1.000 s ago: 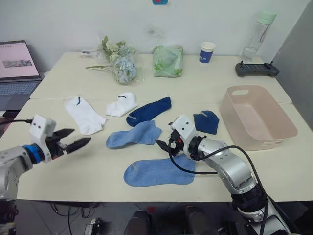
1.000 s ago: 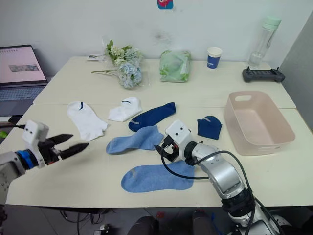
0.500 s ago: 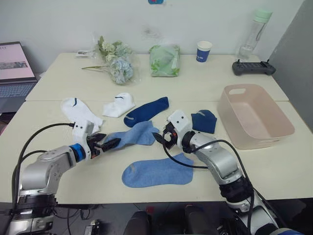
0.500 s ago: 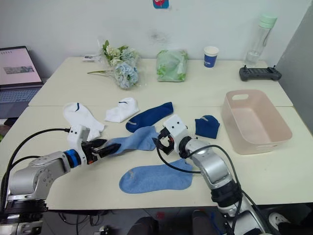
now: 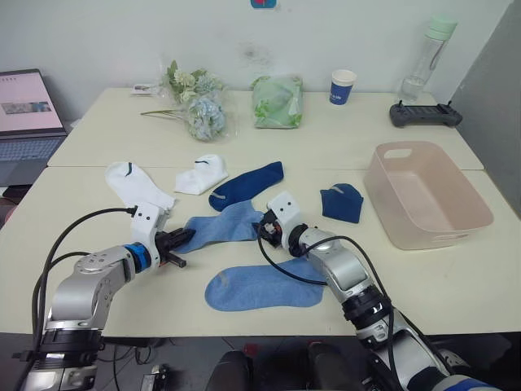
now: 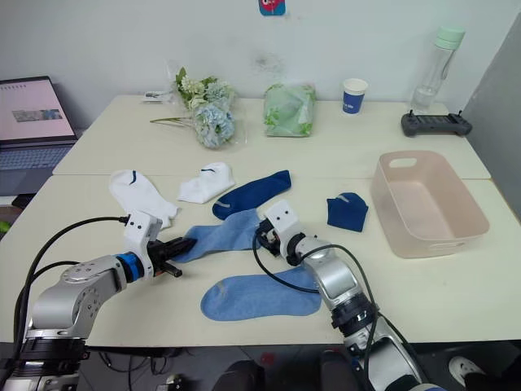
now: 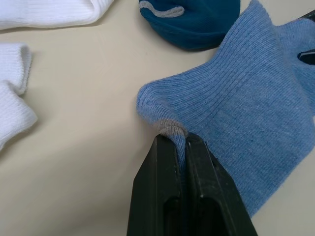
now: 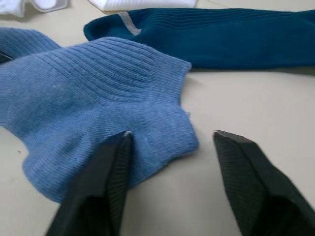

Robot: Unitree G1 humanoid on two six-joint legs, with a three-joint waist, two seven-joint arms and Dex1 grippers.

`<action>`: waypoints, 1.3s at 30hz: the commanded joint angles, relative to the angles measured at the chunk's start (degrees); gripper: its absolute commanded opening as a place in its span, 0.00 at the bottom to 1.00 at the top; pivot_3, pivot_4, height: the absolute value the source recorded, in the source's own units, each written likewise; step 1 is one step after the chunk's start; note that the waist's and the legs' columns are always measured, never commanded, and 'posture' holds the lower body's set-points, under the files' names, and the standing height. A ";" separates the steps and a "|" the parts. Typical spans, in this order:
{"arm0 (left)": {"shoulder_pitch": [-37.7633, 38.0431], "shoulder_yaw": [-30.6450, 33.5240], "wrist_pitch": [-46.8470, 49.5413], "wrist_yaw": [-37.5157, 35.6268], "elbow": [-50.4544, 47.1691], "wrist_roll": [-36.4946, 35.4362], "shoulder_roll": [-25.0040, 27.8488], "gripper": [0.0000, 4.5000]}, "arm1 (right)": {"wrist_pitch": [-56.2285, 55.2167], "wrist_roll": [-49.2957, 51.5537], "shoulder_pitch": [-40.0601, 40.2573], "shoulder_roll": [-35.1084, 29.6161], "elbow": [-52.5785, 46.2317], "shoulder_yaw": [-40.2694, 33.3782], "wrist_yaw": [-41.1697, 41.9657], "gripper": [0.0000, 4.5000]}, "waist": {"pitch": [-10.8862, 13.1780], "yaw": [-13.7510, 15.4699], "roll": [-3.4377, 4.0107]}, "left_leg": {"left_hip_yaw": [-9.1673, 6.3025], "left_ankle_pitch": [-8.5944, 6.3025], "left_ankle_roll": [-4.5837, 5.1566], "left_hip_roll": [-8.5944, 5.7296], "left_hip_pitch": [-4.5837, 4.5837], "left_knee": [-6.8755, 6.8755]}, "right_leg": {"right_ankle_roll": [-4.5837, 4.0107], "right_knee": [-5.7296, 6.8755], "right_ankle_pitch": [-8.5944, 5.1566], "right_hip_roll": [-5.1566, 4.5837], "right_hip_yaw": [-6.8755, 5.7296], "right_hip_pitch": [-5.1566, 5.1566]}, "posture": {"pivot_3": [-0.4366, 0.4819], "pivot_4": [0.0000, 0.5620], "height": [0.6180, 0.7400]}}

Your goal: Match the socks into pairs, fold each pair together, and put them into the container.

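- The left hand [image 7: 179, 142] is pressed together on the toe end of a light blue sock [image 5: 224, 226], pinching a small fold of the knit between its fingers
- The right hand [image 8: 170, 142] is spread at the other end of that same sock, one finger [image 8: 106, 162] resting on the cuff edge and the other on the bare worktop [image 5: 98, 301] beside it
- A second light blue sock [image 5: 264, 287] lies flat just in front of the first
- A long navy sock [image 5: 246, 184] lies just behind the held sock; a folded navy sock [image 5: 342, 202] sits to its right, apart from it
- Two white socks [image 5: 137, 186] with dark cuff marks lie to the left, behind the left hand
- The pale pink basin [image 5: 475, 208] stands at the right of the worktop, just beside the folded navy sock
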 commanded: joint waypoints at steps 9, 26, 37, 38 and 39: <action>-1.20 -0.60 0.64 -2.39 -6.36 -2.25 -0.05 0.00 | 2.99 0.42 0.97 -0.84 -10.59 -0.27 2.73 0.00 | 0.02 0.09 0.01 | -0.03 0.00 0.00 -0.01 -0.08 0.00 | 0.00 -0.04 0.00 -0.01 -0.02 -0.04 | 0.48 0.27 1.00; -1.68 -12.35 5.17 11.56 -14.30 4.17 -12.18 0.00 | 19.00 4.85 11.85 -14.64 -30.37 -8.61 4.36 0.00 | 0.02 -0.49 0.01 | -0.01 0.00 0.01 0.16 -0.03 -0.03 | 0.01 0.00 0.00 0.18 0.01 -0.02 | 0.48 0.27 1.00; -0.26 -9.04 1.60 9.48 -14.90 5.86 -9.27 0.30 | 19.06 4.92 11.46 -14.34 -27.30 -7.71 3.62 0.05 | 0.02 -0.05 0.01 | -0.01 0.01 0.00 0.03 -0.04 0.01 | -0.04 -0.11 0.03 0.09 0.02 0.07 | 0.48 0.27 1.00; -0.09 -8.29 1.11 8.77 -15.36 5.65 -8.51 0.38 | 19.18 5.11 11.59 -14.48 -27.44 -7.98 3.70 0.11 | 0.02 -0.05 0.01 | -0.01 0.01 0.00 0.04 -0.04 0.01 | -0.04 -0.11 0.03 0.09 0.01 0.07 | 0.48 0.27 1.00; 0.21 -7.22 0.91 7.63 -15.77 5.03 -7.34 0.45 | 19.17 5.15 11.71 -14.59 -27.72 -8.40 3.49 0.17 | 0.02 -0.05 0.02 | -0.02 0.01 0.00 0.05 -0.04 0.00 | -0.04 -0.11 0.03 0.09 0.00 0.06 | 0.48 0.27 1.00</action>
